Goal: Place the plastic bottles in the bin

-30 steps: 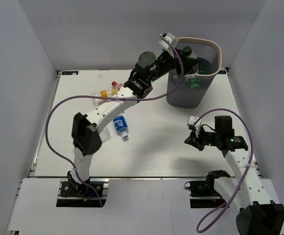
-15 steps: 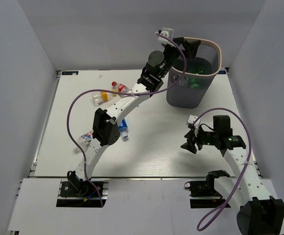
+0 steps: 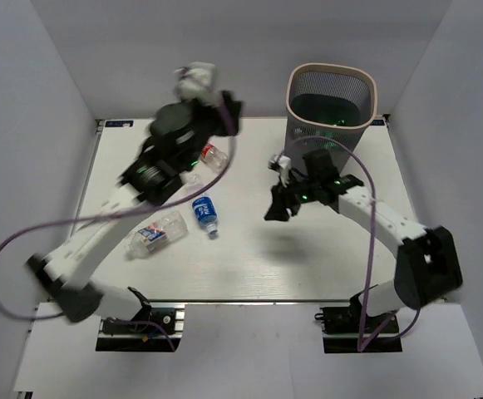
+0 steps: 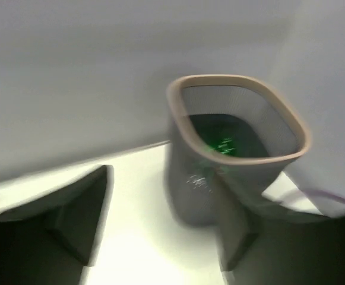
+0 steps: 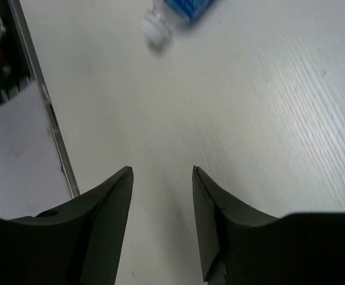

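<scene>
Table (image 3: 249,266) near: clear bottle (image 3: 156,234), blue-label bottle (image 3: 205,214) lying loose | right gripper (image 5: 161,172) half open, empty, low beside them | red-capped bottle (image 3: 214,155) farther back | left gripper (image 4: 160,202) raised, open, empty | bin (image 3: 332,83) far right, green showing inside; at least three bottles left.

The top camera is looking down from behind over the whole table (image 3: 324,258). The left wrist camera is facing the nearby bin (image 4: 190,184), the right one is looking mostly at bare table, a bottle (image 5: 178,9) at its top edge; the top view is sharing both
</scene>
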`<action>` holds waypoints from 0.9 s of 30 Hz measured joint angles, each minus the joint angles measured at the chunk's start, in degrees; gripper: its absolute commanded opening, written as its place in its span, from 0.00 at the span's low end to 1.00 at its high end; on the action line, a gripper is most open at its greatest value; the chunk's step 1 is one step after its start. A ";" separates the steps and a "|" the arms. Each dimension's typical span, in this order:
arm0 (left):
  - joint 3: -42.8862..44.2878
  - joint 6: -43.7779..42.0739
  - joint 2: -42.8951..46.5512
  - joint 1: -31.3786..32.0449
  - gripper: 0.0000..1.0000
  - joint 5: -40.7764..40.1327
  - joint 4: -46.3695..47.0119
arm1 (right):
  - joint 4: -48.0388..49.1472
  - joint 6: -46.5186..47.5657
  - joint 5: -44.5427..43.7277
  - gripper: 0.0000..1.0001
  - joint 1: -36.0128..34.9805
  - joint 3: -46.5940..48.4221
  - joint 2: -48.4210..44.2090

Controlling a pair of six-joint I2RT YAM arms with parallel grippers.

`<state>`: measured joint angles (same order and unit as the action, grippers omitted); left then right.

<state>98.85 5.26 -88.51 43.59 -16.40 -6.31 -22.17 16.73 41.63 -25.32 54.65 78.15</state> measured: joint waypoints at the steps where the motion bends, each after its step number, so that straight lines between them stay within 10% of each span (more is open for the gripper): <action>1: -4.11 0.48 6.67 0.00 0.67 -3.52 -3.43 | 0.87 -3.08 -0.83 0.55 -1.68 2.97 3.10; 7: -12.96 9.68 32.09 -0.72 0.86 -20.31 -25.70 | 5.42 -20.57 -4.39 0.90 -9.66 18.08 19.65; 15: -18.18 25.44 29.53 0.07 0.91 -20.96 -53.27 | 4.44 -30.18 -10.25 0.90 -16.26 42.38 41.57; 27: -25.35 29.99 36.37 0.20 0.93 -18.69 -58.38 | 2.67 -32.54 -26.77 0.90 -20.76 54.66 54.86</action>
<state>73.49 35.24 -52.14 43.79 -35.09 -64.69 -19.51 -15.81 14.85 -46.09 109.32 133.01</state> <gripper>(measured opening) 0.928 0.904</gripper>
